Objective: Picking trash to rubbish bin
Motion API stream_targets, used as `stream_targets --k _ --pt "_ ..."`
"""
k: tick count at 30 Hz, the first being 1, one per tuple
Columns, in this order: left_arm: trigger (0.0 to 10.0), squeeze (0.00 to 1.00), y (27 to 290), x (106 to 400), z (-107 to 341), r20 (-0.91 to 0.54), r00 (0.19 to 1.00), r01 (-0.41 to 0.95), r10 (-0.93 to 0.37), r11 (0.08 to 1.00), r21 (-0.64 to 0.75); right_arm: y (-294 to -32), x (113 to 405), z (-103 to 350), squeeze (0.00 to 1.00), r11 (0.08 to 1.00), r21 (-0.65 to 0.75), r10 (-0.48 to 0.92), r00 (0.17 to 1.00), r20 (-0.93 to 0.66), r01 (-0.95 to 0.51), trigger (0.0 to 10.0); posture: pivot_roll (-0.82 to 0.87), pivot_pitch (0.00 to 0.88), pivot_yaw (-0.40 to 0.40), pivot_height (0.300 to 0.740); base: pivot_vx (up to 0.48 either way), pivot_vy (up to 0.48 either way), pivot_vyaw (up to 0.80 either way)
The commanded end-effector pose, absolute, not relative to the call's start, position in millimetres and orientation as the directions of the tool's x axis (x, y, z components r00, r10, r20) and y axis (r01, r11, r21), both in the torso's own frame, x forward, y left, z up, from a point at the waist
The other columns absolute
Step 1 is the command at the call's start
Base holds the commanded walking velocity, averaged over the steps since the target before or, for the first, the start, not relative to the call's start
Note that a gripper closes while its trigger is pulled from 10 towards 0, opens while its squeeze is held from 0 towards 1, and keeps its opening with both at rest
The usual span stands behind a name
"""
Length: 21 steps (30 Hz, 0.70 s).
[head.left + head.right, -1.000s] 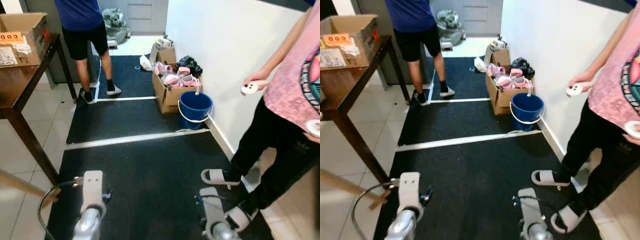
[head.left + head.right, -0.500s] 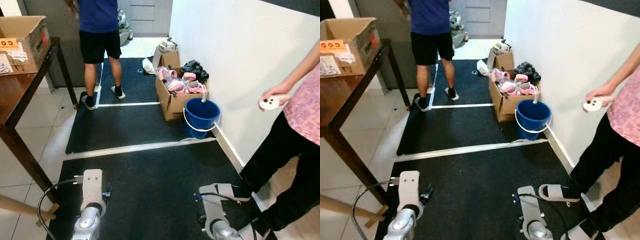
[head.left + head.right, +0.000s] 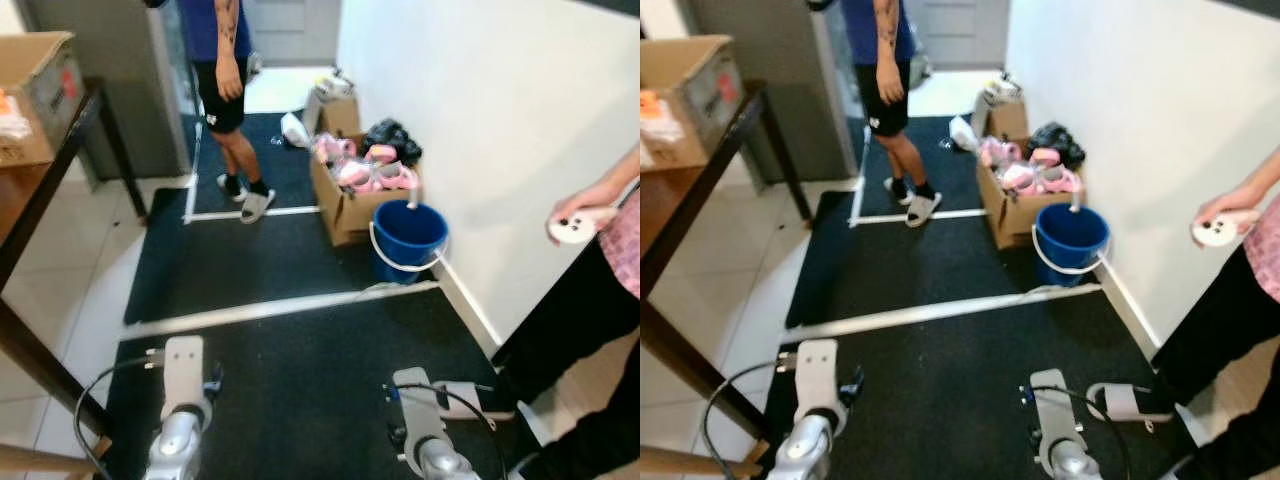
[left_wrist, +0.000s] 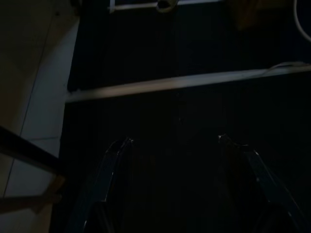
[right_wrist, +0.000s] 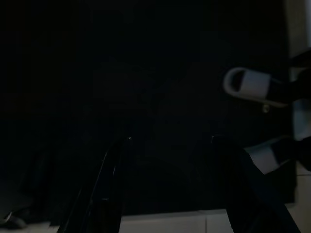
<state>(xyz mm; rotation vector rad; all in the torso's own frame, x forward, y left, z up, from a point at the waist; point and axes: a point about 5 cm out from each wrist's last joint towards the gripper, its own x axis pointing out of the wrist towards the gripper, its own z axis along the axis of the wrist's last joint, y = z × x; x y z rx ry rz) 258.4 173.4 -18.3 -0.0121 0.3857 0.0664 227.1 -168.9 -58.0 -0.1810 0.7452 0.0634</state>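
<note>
While both arms hang idle low in the frame, the blue bucket (image 3: 408,238) waits right of centre, against the white wall (image 3: 480,120).

Left gripper (image 4: 175,141) and right gripper (image 5: 167,141) hang spread and empty over the black mat (image 3: 290,370). Likeliest trash: a crumpled white bag (image 3: 295,128), upper centre, beside the cardboard box (image 3: 345,205) of pink items. Looks light, soft and slippery; best pinched at a bunched fold. The bucket looks rigid, with a wire handle.
</note>
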Motion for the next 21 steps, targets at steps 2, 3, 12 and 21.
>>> stream_targets --k 2,3,12,21 --pt "10.0 0.0 174.7 250.9 -24.6 -0.4 0.914 -0.07 0.069 0.997 0.011 -171.1 221.7 -61.5 0.0 0.982 -0.142 -0.012 0.719 -0.695 -0.121 10.0 0.01 0.051 -0.009 0.74 0.0 0.0 0.0" --pt "10.0 0.0 174.6 250.9 -24.6 -0.4 0.914 -0.069 0.067 0.998 0.011 -171.4 222.2 -61.2 0.0 0.982 -0.143 -0.013 0.72 -0.694 -0.12 10.0 0.01 0.052 -0.008 0.74 0.0 0.0 0.0" --pt "10.0 0.0 175.6 251.0 -24.3 -0.401 0.914 -0.066 0.068 0.998 0.017 -171.4 219.7 -62.6 0.0 0.983 -0.142 -0.013 0.716 -0.698 -0.121 10.0 0.01 0.073 -0.008 0.74 0.0 0.0 0.0" --pt "10.0 0.0 176.2 248.5 -26.0 -0.408 0.911 -0.055 0.061 0.998 0.026 -169.8 216.0 -64.8 0.0 0.985 -0.134 -0.014 0.712 -0.702 -0.113 10.0 0.01 0.07 -0.002 0.74 0.0 0.0 0.0"
